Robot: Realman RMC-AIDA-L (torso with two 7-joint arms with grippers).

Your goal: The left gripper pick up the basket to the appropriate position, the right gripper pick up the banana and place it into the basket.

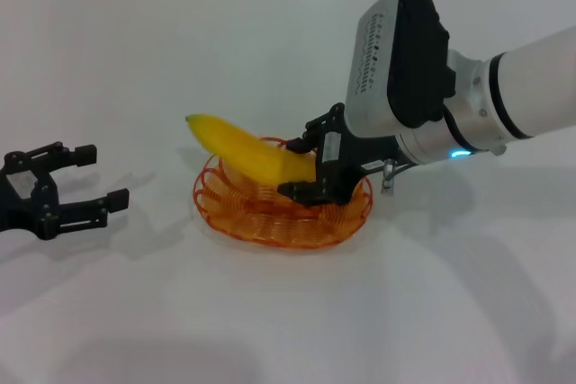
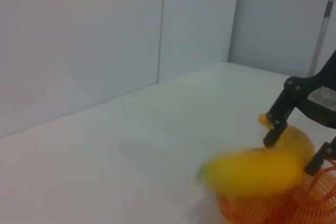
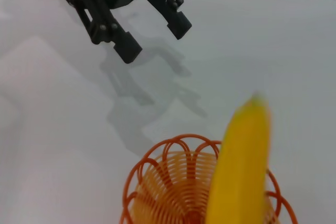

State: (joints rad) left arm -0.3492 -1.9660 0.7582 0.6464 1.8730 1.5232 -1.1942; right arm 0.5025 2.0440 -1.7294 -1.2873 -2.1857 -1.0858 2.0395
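The orange wire basket (image 1: 270,227) sits on the white table in the middle of the head view. My right gripper (image 1: 301,168) is shut on one end of the yellow banana (image 1: 247,152) and holds it tilted just over the basket, its free end sticking out past the far left rim. The left wrist view shows the banana (image 2: 257,171), the basket (image 2: 283,208) and the right gripper (image 2: 294,150). The right wrist view shows the banana (image 3: 239,166) above the basket (image 3: 168,182). My left gripper (image 1: 101,177) is open and empty, left of the basket and apart from it; it also shows in the right wrist view (image 3: 155,40).
The white table (image 1: 288,330) stretches all round the basket. A light wall (image 2: 105,35) stands at the table's far edge. The right arm's large white and black wrist housing (image 1: 400,60) hangs above the basket's right side.
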